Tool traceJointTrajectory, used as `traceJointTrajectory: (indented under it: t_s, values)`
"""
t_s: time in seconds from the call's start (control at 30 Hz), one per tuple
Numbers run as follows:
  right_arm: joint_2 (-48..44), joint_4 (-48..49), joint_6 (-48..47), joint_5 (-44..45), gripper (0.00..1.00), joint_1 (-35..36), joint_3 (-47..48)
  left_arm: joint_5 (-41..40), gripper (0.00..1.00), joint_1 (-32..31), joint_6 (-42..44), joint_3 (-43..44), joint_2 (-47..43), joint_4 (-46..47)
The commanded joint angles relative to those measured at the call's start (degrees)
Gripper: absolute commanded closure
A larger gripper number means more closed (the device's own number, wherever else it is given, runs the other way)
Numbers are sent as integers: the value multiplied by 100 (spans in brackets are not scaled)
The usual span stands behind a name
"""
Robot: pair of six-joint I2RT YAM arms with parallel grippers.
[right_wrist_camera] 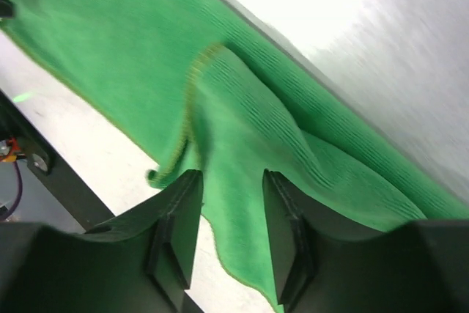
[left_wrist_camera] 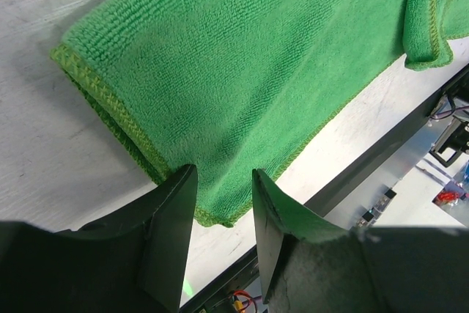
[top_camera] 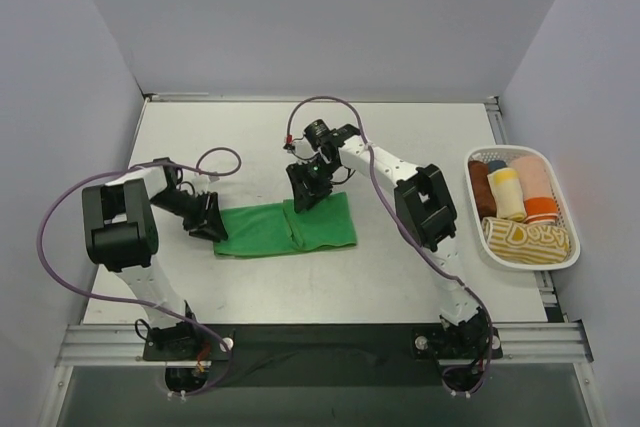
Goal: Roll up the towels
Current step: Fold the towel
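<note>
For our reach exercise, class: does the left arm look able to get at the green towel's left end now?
Probably yes: the left pincer hangs open at the end of the green towel, nothing between.

The bright green cloth towel (top_camera: 285, 228) lies spread at the middle of the white table (top_camera: 420, 137), its long side running from 9 to 3 o'clock, with a raised fold near its centre. The left gripper (top_camera: 207, 219) sits at the towel's 9 o'clock end, and the right gripper (top_camera: 304, 190) is over its 12 o'clock edge. At the table's 3 o'clock edge stands the white slatted plastic basket (top_camera: 524, 265), with rolled cloths (top_camera: 508, 193) lying side by side in it.
</note>
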Motion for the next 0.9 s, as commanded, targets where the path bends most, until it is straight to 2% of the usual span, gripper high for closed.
traceJointTrajectory:
  t_s: [0.0, 0.07, 0.17, 0.27, 0.37, 0.57, 0.73, 0.87]
  values:
    - [-221, 244, 4, -417, 60, 202, 307, 150, 53, 44, 120, 32, -109, -63]
    - [-265, 236, -66, -461, 55, 238, 194, 124, 53, 44, 146, 50, -136, -63]
    - [-563, 227, -251, -444, 55, 150, -288, 211, 53, 53, 260, 111, -267, -116]
    - [-1082, 218, -418, -461, 57, -165, -693, 666, 53, 35, 453, 173, -767, -125]
    - [-1504, 192, -575, -435, 61, -561, -1142, 696, 53, -218, 559, 261, -1242, -54]
    - [-1233, -72, -971, 22, 69, -870, -1143, 20, 56, -597, 524, 165, -1323, -28]
    - [-574, -142, -1042, 66, 77, -861, -1125, -718, 59, -984, 506, 94, -848, -54]
    - [-608, -195, -1060, 40, 84, -870, -1677, -1036, 60, -976, 419, 146, -506, -2]
